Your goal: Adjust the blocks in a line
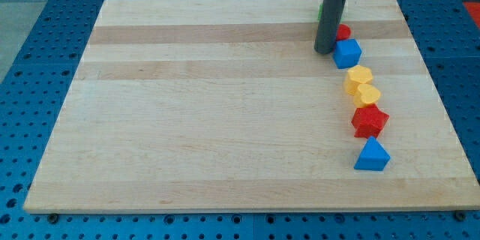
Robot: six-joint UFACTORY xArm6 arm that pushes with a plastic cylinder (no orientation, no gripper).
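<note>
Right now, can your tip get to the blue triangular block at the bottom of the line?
Probably yes. My tip sits left of the blue cube, and the bare board left of the line leads down to the blue triangular block.

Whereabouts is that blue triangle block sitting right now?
The blue triangle block sits at the view's lower right of the wooden board, at the bottom end of the line of blocks, just below the red star block.
</note>
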